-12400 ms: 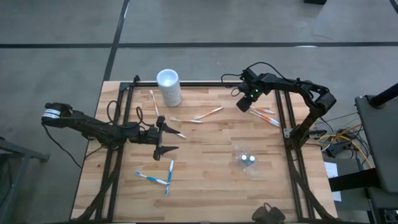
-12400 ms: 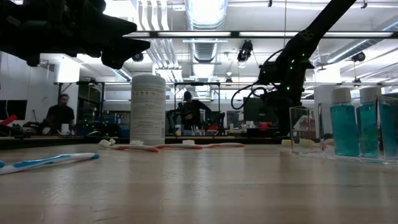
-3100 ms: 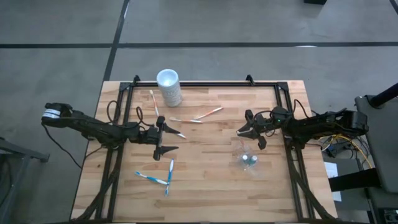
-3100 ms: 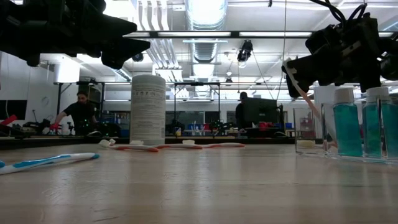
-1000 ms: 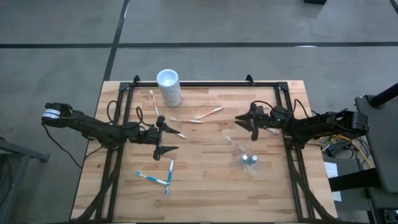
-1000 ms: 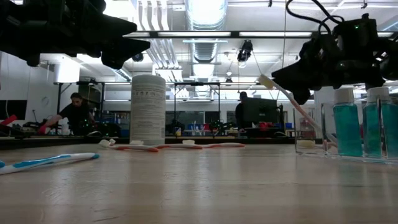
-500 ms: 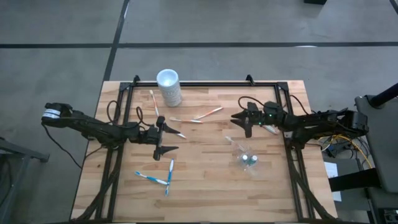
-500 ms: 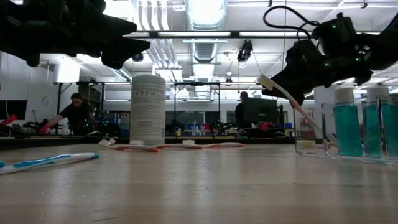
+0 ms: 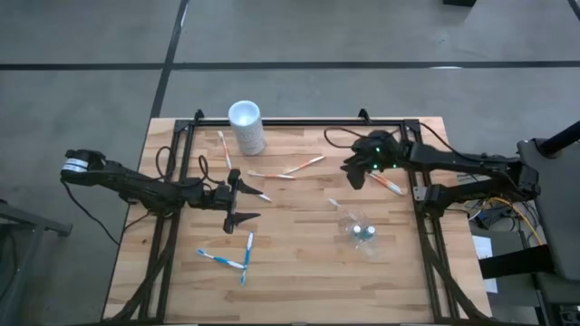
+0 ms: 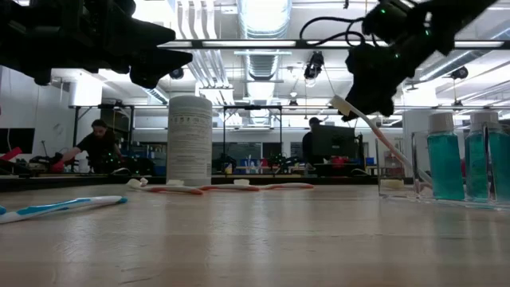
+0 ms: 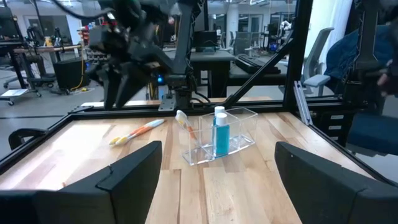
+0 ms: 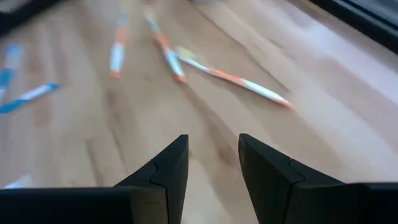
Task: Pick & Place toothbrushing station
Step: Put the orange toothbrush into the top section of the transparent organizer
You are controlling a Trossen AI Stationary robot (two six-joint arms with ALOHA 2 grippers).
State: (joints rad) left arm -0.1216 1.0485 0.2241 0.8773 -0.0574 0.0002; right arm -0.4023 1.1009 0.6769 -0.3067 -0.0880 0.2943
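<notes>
The clear toothbrushing station stands on the table's right half and holds two blue bottles. An orange-and-white toothbrush stands slanted in it, its head leaning out over the rim. More orange-and-white brushes and two blue-and-white ones lie flat on the wood. My right gripper hangs open above the table, on the far side of the station, pointing slantwise down with nothing between its fingers. My left gripper waits open and level at centre left.
A tall white cup stands at the far edge, left of centre. A black frame runs along the far edge and both sides. People sit at desks in the room beyond. Orange-and-white toothbrushes lie on the wood between the two grippers.
My right gripper has risen and tipped from about level to slanting downward, shifting slightly toward the far edge. The slanted toothbrush has been put in the station.
</notes>
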